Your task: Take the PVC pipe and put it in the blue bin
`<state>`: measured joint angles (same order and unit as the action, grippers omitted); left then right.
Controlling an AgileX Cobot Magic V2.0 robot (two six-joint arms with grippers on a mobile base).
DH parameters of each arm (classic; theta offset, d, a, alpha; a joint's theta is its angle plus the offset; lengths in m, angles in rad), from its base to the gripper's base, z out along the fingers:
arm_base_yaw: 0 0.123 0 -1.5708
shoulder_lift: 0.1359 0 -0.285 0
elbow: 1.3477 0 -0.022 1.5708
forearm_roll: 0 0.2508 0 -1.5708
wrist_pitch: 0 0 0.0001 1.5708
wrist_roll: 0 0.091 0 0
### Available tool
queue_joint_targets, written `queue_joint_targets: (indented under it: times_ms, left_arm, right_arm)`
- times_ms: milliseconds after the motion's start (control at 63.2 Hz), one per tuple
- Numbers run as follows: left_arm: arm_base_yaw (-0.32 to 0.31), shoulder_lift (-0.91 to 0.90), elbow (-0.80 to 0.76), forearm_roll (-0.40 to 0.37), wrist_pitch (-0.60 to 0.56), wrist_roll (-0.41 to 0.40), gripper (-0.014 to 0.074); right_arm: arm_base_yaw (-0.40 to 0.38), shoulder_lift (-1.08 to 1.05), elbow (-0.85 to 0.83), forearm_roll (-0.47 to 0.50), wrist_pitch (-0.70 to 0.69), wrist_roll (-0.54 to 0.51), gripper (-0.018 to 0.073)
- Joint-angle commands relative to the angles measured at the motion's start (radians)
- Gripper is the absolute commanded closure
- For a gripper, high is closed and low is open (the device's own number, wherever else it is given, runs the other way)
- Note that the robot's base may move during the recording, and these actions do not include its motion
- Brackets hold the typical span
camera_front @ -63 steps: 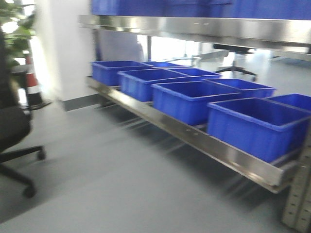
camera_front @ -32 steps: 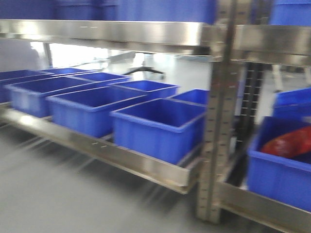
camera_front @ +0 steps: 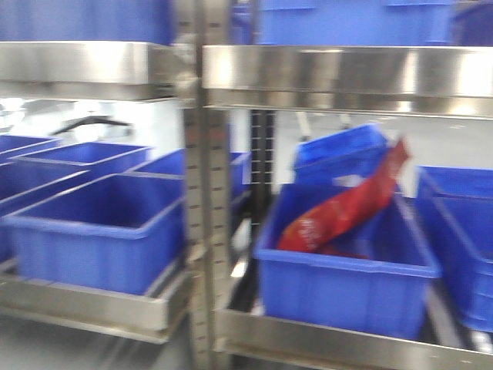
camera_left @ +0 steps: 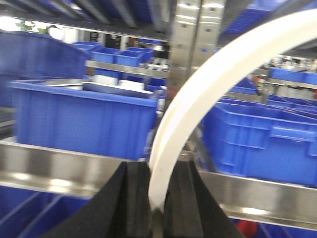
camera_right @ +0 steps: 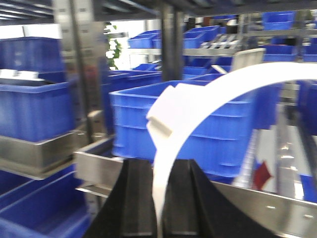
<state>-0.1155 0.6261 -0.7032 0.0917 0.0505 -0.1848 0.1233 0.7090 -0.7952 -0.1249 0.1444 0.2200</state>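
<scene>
Frontally, only a blurred steel rack [camera_front: 331,73]: blue bins lined along the front edge of its lower shelf [camera_front: 323,343]. In the blue bin [camera_front: 347,285] just right of the upright [camera_front: 206,231], a red bag [camera_front: 343,212] leaning up over the back rim. No gripper and no pipe to be seen here.

From the left wrist: left gripper [camera_left: 157,171] clamped on the end of a white PVC pipe [camera_left: 198,84], bowed up and away toward the right, held in the air before more shelved bins.

From the right wrist: right gripper [camera_right: 157,166] likewise closed on a white curved length, with a collar-like fitting [camera_right: 166,119] just above the pads. Hard to tell whether one pipe gripped at both ends or two.

Likely trouble: a bowed pipe springing out of one grip, or snagging on the upright or a shelf edge during the reach in. Also possible: landing on the bag and rolling out.

Writing: pale marks on the bag, too smeared to read; nothing else legible.
</scene>
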Motion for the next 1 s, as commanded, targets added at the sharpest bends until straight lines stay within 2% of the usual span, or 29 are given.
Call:
queue_joint_targets:
  times_ms: [0,982]
  left_arm:
    - [-0.007,-0.001,-0.002,-0.001,-0.023,0.001,0.0707]
    - [-0.007,-0.001,-0.002,-0.001,-0.023,0.001,0.0707]
  right_arm:
    - [0.0,-0.003,0.0,-0.004,-0.025,-0.005,0.0727]
    - [0.0,-0.003,0.0,-0.004,-0.046,-0.005,0.0727]
